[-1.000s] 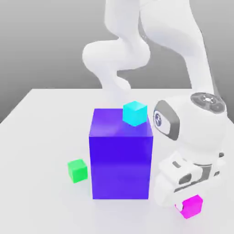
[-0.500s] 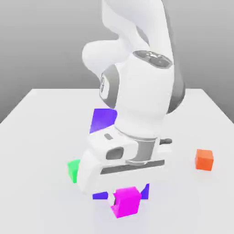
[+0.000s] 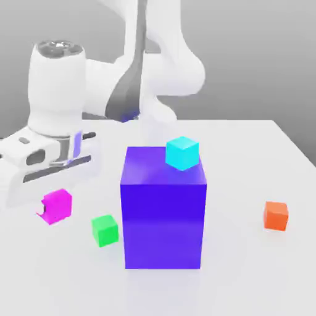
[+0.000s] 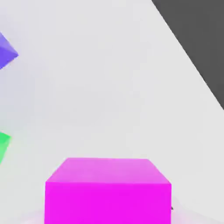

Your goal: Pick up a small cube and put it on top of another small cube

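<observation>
Magenta cube point(image 3: 57, 205): I am holding this small cube off the table, to the exterior view's left of the green cube. In the hand view it is sitting close under my camera point(image 4: 107, 189), which fits a cube carried at my fingertips.

Gripper point(image 3: 47, 210): my 2 fingers are pinching the magenta cube between them, closed down to its width. I am gripping it from above so its underside is staying free for the placement.

Green cube point(image 3: 105, 230): this is resting on the table, just beside the magenta cube and apart from it, close to the front left corner of the big block. Its top face is bare and ready to receive. An edge of it is showing in the hand view point(image 4: 3, 146).

Blue-purple block point(image 3: 163, 213): 1 tall block is standing just to the exterior view's right of the green cube. I am judging it the main obstacle, so an approach from the open left side looks safer.

Cyan cube point(image 3: 182, 153): sitting on top of the big block, near its back right corner, not involved.

Orange cube point(image 3: 276, 216): lying well apart on the table point(image 3: 259, 271), on the exterior view's right, not involved.

Step in hand: carrying. The magenta cube is not yet over the green 1. I am judging that alignment above it, then a lowering and release, is what remains.
</observation>
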`<state>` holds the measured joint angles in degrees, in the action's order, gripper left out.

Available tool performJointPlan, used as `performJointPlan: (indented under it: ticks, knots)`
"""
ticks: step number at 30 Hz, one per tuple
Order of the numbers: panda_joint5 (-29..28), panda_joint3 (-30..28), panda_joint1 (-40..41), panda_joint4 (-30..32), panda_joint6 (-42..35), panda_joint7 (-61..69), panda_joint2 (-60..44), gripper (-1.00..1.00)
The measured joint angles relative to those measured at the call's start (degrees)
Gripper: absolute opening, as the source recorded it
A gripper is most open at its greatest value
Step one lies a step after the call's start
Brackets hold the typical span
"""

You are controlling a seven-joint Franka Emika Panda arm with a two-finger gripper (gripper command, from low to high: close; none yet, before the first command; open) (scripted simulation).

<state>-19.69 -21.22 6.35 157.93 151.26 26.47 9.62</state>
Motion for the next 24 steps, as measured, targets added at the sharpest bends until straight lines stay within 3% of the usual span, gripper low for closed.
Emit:
performJointPlan:
  ticks: [7, 19, 23, 24]
  knots:
    - [0.83, -5.33, -2.84, 13.25, 1.25, 18.94, 9.64, -1.0]
    - [16.69, -12.4, -14.58, 13.55, 11.98, 30.13, -2.07, -1.0]
    - [19.62, -12.96, -15.71, 13.69, 17.53, 32.13, -7.14, -1.0]
    - [19.32, -13.01, -15.51, 13.76, 18.88, 31.92, -8.29, 1.0]
